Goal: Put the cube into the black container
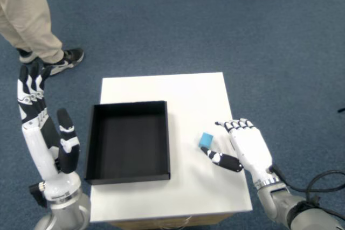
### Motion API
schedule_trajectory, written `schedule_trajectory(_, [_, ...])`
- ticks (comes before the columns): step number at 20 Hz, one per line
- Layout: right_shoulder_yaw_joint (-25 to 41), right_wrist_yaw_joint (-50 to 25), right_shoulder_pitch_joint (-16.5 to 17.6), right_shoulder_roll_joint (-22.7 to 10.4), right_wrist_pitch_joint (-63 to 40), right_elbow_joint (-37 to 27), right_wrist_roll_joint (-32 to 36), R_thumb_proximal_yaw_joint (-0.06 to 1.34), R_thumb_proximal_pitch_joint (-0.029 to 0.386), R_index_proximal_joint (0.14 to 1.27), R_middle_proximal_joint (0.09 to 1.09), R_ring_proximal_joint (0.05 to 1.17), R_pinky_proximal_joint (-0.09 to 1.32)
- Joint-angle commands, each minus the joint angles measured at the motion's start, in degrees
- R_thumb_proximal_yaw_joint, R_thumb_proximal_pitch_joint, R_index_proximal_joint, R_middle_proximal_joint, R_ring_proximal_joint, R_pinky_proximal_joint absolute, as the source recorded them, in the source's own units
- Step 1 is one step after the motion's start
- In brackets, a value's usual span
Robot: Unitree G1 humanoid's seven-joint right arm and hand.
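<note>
A small blue cube point(205, 140) sits on the white square worktop point(199, 98), just off the thumb tip of the right robot hand point(243, 146), whose fingers are spread and hold nothing. The open black rectangular container point(128, 174) lies to the left of it. The cube looks light and rigid, best pinched across opposite faces; it shows no long axis.

- A bare strip of white tabletop point(188, 95) lies between the fingers point(229, 125) of the right hand point(245, 146) and the black container point(129, 140), with only the cube point(205, 140) standing in it, just beside the thumb.
- The container's near wall rises left of the fingers, a rim to clear.
- The container's floor is bare and open from above.
- Beyond the fingertips the tabletop lies free to its far edge.
</note>
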Motion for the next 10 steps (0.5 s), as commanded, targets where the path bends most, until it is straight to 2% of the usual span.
schedule_trajectory(1, [-0.45, -0.83, -2.20, -1.11, 0.68, 1.21, 0.93, 0.32, -0.020, 0.39, 0.41, 0.39, 0.29])
schedule_trajectory(10, [-0.96, 3.72, -1.95, -0.90, 2.71, 1.18, 1.83, 0.33, -0.018, 0.39, 0.41, 0.39, 0.28])
